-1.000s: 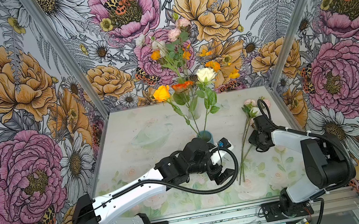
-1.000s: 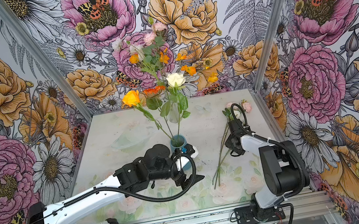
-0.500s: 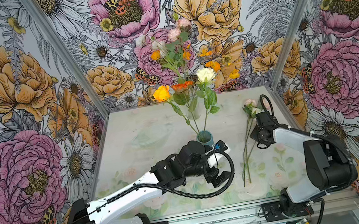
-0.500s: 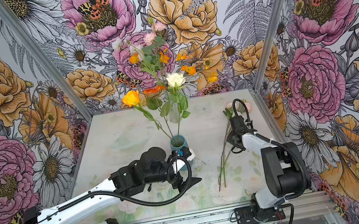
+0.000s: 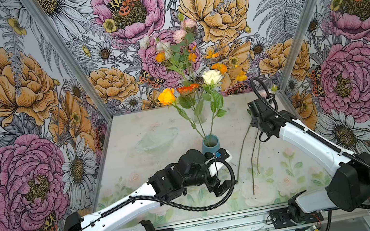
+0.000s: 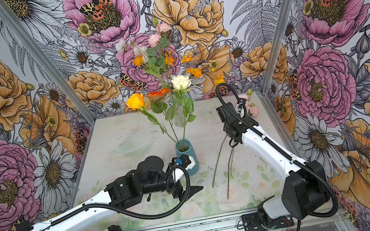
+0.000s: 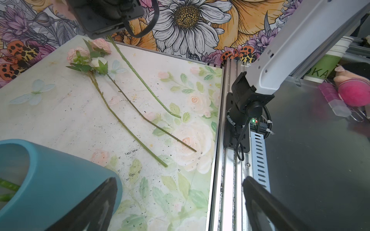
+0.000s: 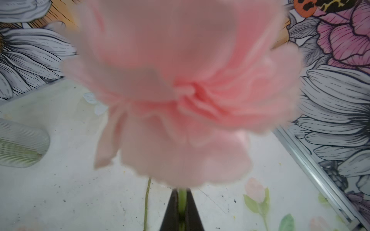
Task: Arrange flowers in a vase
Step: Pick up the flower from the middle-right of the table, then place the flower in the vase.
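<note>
A blue vase (image 5: 210,143) stands mid-table and holds a yellow, an orange and a cream flower (image 5: 212,77). My left gripper (image 5: 223,170) hangs open just in front of the vase, one finger (image 7: 94,208) next to its wall (image 7: 50,180), nothing between the jaws. My right gripper (image 8: 182,206) is shut on the green stem of a pale pink flower (image 8: 180,90), whose blurred head fills the right wrist view. That stem (image 7: 140,80) slopes up off the table to the gripper. Two more pink flowers (image 7: 94,58) lie on the table beside it.
A clear ribbed glass vase (image 5: 200,116) with tall pink and orange flowers stands near the back wall. A shallow clear dish (image 5: 156,140) lies left of the blue vase. Printed walls close three sides, and a metal rail (image 5: 222,224) runs along the front.
My right gripper has shut on the pink flower's stem and risen toward the back, lifting it. My left arm has drawn back slightly from the blue vase, still open.
</note>
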You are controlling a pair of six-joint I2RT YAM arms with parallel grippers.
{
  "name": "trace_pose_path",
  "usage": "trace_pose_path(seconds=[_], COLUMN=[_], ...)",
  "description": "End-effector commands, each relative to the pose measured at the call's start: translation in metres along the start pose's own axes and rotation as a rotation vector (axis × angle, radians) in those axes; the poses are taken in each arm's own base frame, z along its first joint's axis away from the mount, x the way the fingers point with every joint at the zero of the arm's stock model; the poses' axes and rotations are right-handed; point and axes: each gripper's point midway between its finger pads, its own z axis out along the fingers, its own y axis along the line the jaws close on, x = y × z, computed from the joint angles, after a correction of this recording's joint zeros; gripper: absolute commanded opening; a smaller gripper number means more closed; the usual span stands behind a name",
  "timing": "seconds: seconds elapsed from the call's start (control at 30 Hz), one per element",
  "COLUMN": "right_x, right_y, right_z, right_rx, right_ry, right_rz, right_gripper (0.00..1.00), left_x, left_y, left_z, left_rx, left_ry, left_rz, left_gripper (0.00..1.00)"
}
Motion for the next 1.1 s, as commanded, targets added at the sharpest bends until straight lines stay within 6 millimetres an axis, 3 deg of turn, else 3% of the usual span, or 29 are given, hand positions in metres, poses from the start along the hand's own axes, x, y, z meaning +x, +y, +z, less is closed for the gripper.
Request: trace_pose_path(seconds=[0.0, 0.13, 0.27, 0.4, 0.5, 0.6, 0.7, 1.07], right_x=[-0.019, -0.076, -0.124, -0.149, -0.152, -0.147, -0.137, -0.117], right_y=[-0.010, 0.015, 0.023, 0.047, 0.079, 0.107, 0.125, 0.179], right_z=[-0.031, -0.116, -0.201, -0.273, -0.313, -0.337, -0.352, -0.341], right_rx=[0.029, -0.119, -0.235, -0.448, -0.652, -0.803, -0.924, -1.034], right_ry=[-0.096, -0.336, -0.547, -0.728, -0.815, -0.884, -0.972, -0.948], right_rz=[-0.051, -0.037, -0.025, -0.032, -0.042, -0.032, -0.001, 0.029], right_gripper=[0.00, 0.00, 0.00, 0.00, 0.00, 0.00, 0.00, 0.00], left_x=[-0.013, -0.015, -0.016, -0.024, -0.024, -0.015, -0.008, -0.005], left_y=[0.007, 0.030, 0.056, 0.067, 0.075, 0.090, 0.090, 0.088], left_z=[-0.020, -0.046, -0.072, -0.092, -0.099, -0.099, -0.091, -0.103], left_rx=[-0.058, -0.131, -0.199, -0.227, -0.258, -0.318, -0.259, -0.282], left_ry=[-0.069, -0.099, -0.127, -0.180, -0.198, -0.169, -0.145, -0.175], left_rz=[0.005, -0.045, -0.140, -0.209, -0.263, -0.346, -0.442, -0.462], left_gripper=[0.99, 0.99, 0.99, 0.99, 0.99, 0.99, 0.99, 0.99])
